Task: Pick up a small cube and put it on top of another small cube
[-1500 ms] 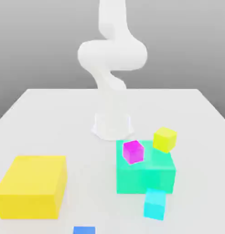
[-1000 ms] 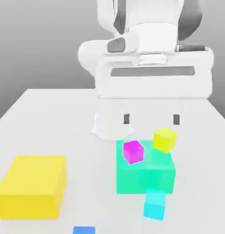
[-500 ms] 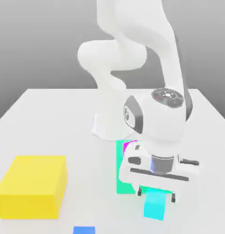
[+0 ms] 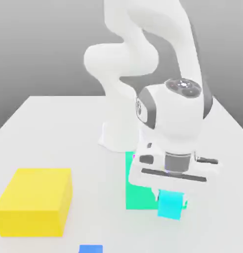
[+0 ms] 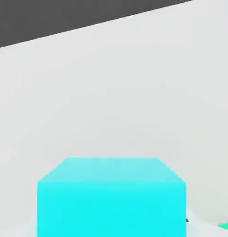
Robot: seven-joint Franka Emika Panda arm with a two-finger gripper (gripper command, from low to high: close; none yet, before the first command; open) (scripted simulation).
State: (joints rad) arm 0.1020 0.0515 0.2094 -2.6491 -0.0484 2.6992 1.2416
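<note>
The small cube [image 4: 170,206] is light cyan and sits between the fingers of my gripper [image 4: 171,200], which is shut on it. It hangs just above the table in front of the big teal-green block [image 4: 138,190], at that block's right corner in the exterior view. In the hand view the small cube [image 5: 111,199] looms close, with white table behind it. The other small cube is hidden behind my hand and wrist in the exterior view.
A large yellow block [image 4: 34,200] stands at the exterior view's left front. A small darker blue cube [image 4: 90,248] lies at the front edge. The arm's white base [image 4: 113,138] stands behind the teal-green block.
The hand swung in and came down over the cyan cube. Its fingers closed on the cube, which now sits higher and slightly further right than before.
</note>
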